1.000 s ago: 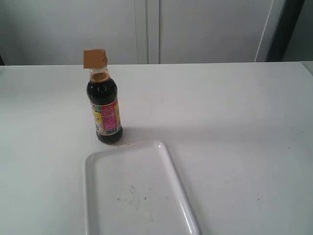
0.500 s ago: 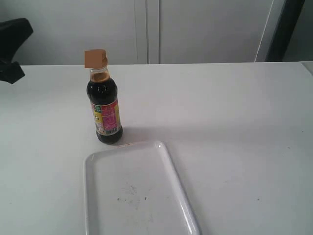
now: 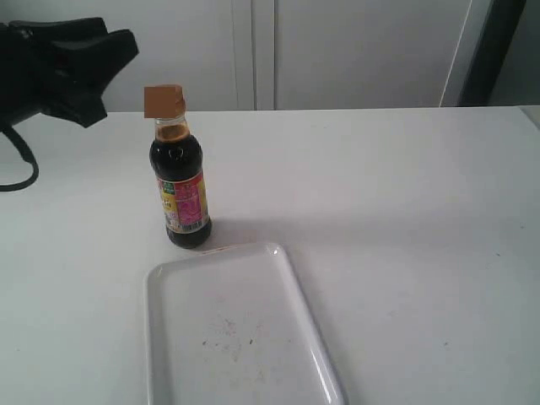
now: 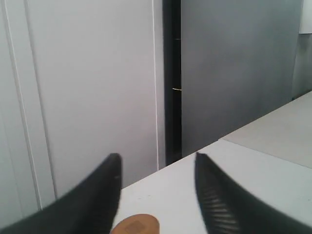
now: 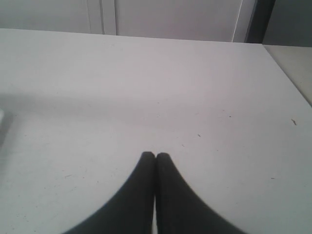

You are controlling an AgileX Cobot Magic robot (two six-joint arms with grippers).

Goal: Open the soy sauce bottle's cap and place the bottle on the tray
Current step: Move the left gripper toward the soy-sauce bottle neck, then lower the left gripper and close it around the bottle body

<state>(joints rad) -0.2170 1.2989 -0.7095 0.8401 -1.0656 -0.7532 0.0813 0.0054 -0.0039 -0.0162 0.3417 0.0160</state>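
The soy sauce bottle (image 3: 180,181) stands upright on the white table, dark liquid inside, pink-red and yellow label facing front. Its orange-brown cap (image 3: 164,100) is down on the neck. The white tray (image 3: 160,337) lies flat just in front of the bottle, with nothing on it. My left gripper (image 3: 114,72) hangs at the upper left, open, a little to the left of the cap and about level with it. In the left wrist view the cap's top (image 4: 135,225) shows below and between the spread fingers, gripper (image 4: 156,161). My right gripper (image 5: 155,156) is shut over bare table, empty.
White cabinet doors (image 3: 253,51) stand behind the table's far edge. A black cable (image 3: 21,169) loops down from the left arm. The table's right side (image 3: 405,211) holds nothing in this view.
My left gripper has come in from the left edge and risen toward the bottle's cap. The bottle, tray and right gripper have not moved.
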